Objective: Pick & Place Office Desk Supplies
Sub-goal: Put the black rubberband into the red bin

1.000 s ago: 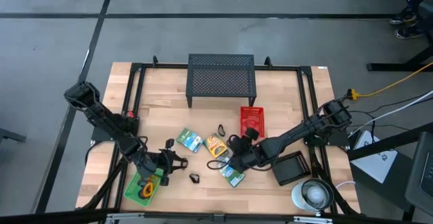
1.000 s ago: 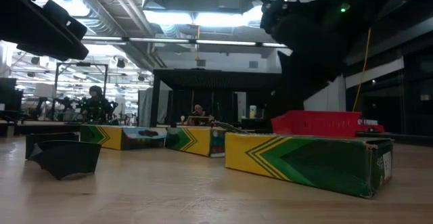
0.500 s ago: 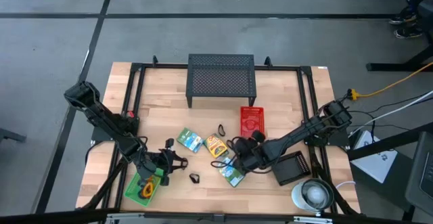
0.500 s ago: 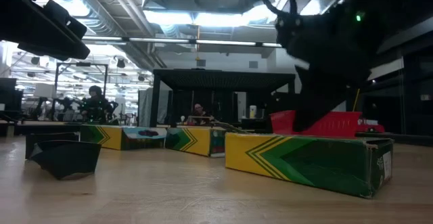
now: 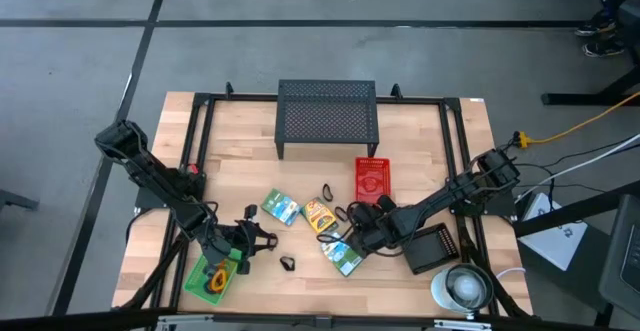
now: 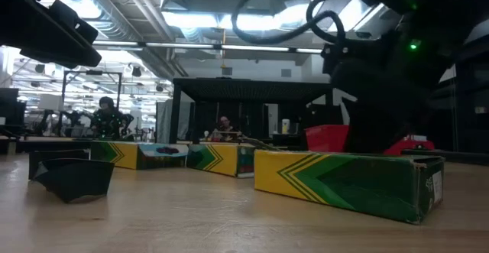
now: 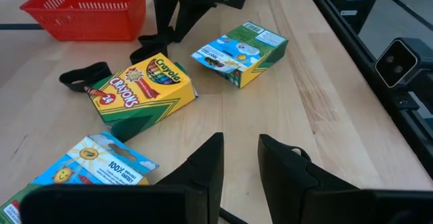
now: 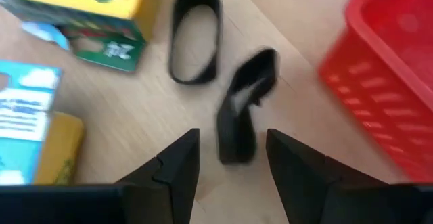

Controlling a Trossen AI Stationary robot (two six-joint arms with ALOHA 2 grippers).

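From above, the wooden table [image 5: 420, 161] carries a black mesh stand [image 5: 327, 118] at its far edge and a red basket [image 5: 373, 178] just in front of it. Three crayon packets lie in a loose row near the middle: a blue-green packet [image 5: 280, 208], a yellow-orange packet [image 5: 319, 215] and a third packet [image 5: 343, 258] nearest the front edge. A small black loop [image 5: 327, 191] rests beside the basket, and a black clip [image 5: 287, 263] lies alone toward the front. The right gripper [image 5: 357, 223] hangs low between the basket and the packets; the left gripper [image 5: 258, 241] sits near a green tray [image 5: 197, 281] at the front left corner, which holds orange and yellow loops [image 5: 216, 277]. A round white object [image 5: 462, 287] sits at the front right corner.

At table height, a green and yellow crayon packet [image 6: 344, 183] fills the foreground, with a dark clip [image 6: 70, 176] to one side and the red basket [image 6: 327, 137] behind.

Past the left wrist, the left gripper's fingers [image 7: 203, 170] stand partly apart with nothing between them, facing a Crayola packet [image 7: 142, 88].

Past the right wrist, the right gripper's fingers [image 8: 179, 160] are spread and empty, poised directly over a black loop, with another black loop [image 8: 196, 31] beside it and the red basket [image 8: 389, 68] close by.
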